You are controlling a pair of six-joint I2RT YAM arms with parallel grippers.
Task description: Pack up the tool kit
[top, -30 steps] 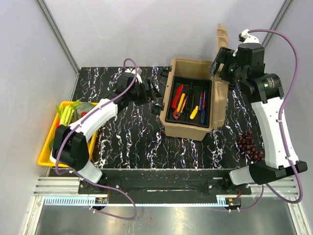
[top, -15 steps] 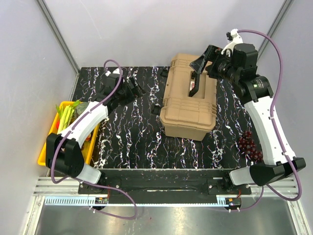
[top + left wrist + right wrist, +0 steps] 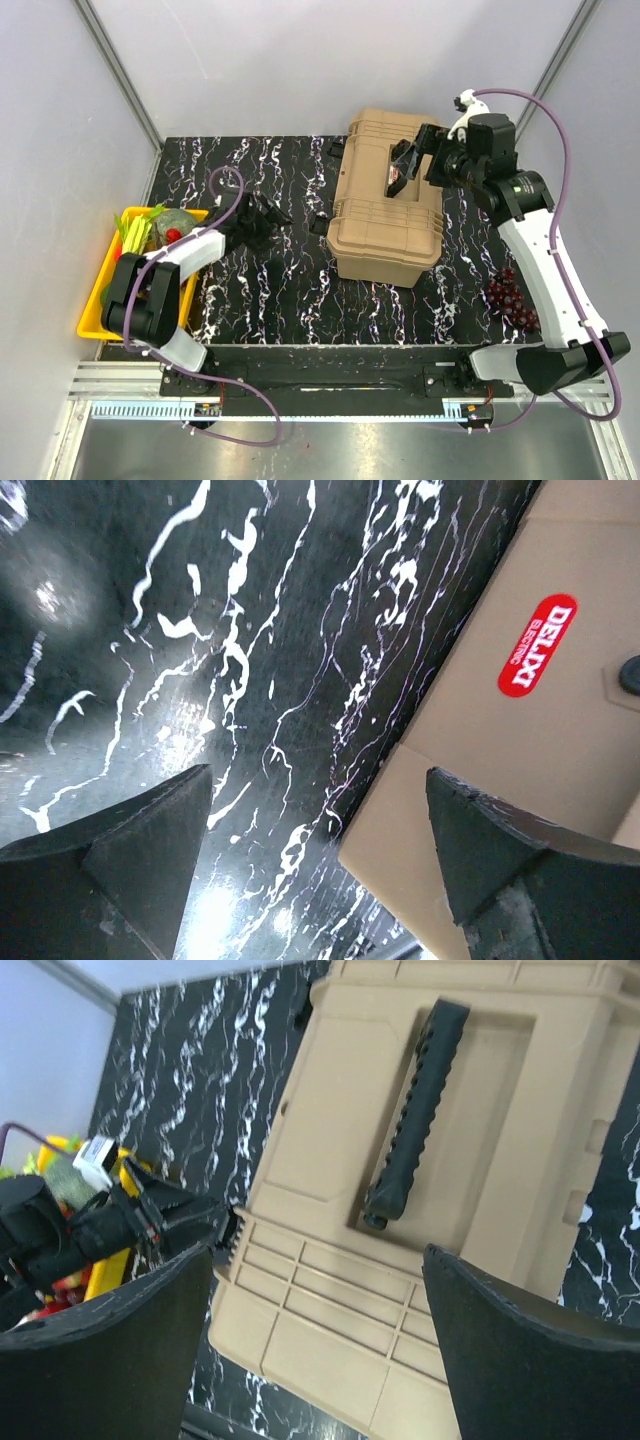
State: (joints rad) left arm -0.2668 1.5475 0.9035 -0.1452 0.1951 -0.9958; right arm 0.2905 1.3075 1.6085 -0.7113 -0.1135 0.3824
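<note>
Lid now down: the tan toolbox (image 3: pixel 385 215), open a second ago with its tools showing, stands shut directly beneath the right gripper (image 3: pixel 405 165). That gripper's jaws are spread wide and empty just above the black top handle (image 3: pixel 418 1110), apparently because the lid has been released. Whether the latches are fastened cannot be told. The left gripper (image 3: pixel 262 215), also spread and holding nothing, has drawn back, and the box wall lies ahead of its fingers, apart from them. A yellow vegetable tray (image 3: pixel 95 300) sits behind that hand, and grapes (image 3: pixel 510 295) lie well behind the right one.
</note>
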